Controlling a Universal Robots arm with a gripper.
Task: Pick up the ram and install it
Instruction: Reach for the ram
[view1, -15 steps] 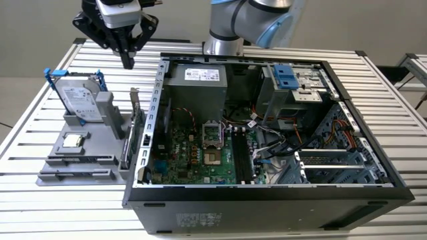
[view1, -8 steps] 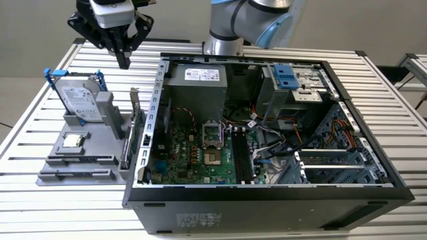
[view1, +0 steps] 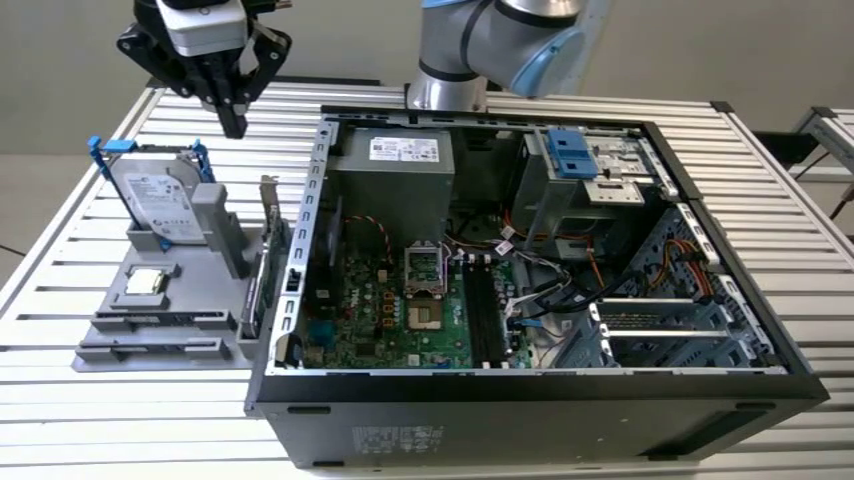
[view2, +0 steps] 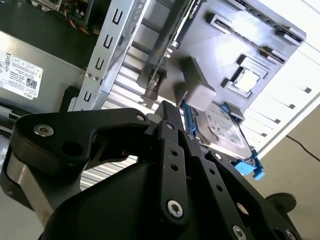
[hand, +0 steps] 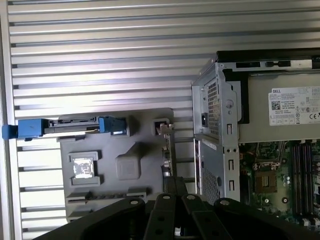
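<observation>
I see the gripper (view1: 235, 124) hanging above the table (view1: 134, 425), to the right of the hard drive (view1: 163, 205) and on the exterior view's left of the open case (view1: 534, 405) — its fingers are pressed together and hold nothing. The ram (view1: 160, 319), as far as I can make out, stands on edge in a slot of the grey tray (view1: 114, 260) near the chip (view1: 144, 283) — well apart from the gripper and from the black memory slots (view1: 483, 312).

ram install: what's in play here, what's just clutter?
Job: gripper, shut, empty; ram, seemingly the stick in a long slot of the gray holder; black memory slots.
Clutter: hard drive; processor chip; power supply.
</observation>
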